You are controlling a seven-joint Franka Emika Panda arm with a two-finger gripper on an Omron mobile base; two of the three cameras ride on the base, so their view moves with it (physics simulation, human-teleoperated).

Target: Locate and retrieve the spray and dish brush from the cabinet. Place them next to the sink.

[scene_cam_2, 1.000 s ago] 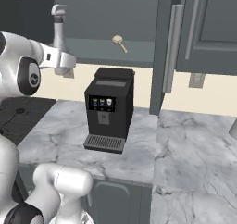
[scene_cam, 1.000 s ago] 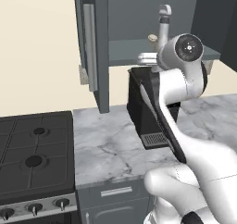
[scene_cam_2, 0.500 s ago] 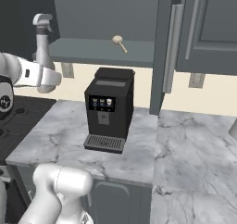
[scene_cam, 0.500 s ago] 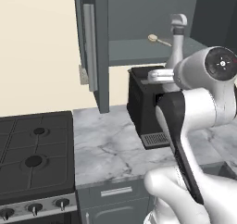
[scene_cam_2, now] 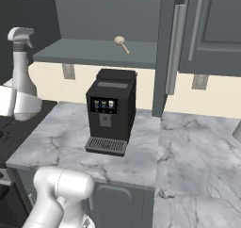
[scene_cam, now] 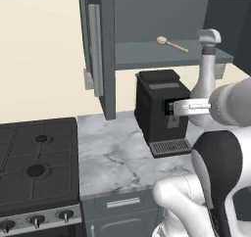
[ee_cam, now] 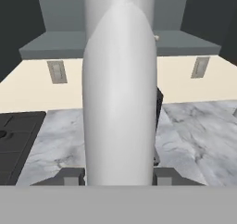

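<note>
My gripper (scene_cam: 194, 106) (scene_cam_2: 18, 104) is shut on the lower body of the spray (scene_cam: 208, 67) (scene_cam_2: 20, 67), a pale grey bottle with a trigger head, held upright in front of the open cabinet (scene_cam: 98, 45) (scene_cam_2: 175, 48). In the hand view the spray (ee_cam: 119, 93) stands between the fingertips (ee_cam: 70, 176). The dish brush (scene_cam: 171, 43) (scene_cam_2: 122, 44) lies on the cabinet's grey shelf (scene_cam: 147, 55) (scene_cam_2: 89, 52), apart from the gripper. The sink is out of view.
A black coffee machine (scene_cam: 160, 111) (scene_cam_2: 111, 111) stands on the marble counter (scene_cam: 112, 155) (scene_cam_2: 193, 151) under the shelf. A black stove (scene_cam: 37, 157) sits to its left. The cabinet's open door hangs beside the machine.
The arm has carried the spray away from the shelf and lower, rightward in the left base view and leftward in the right base view. The brush has stayed put.
</note>
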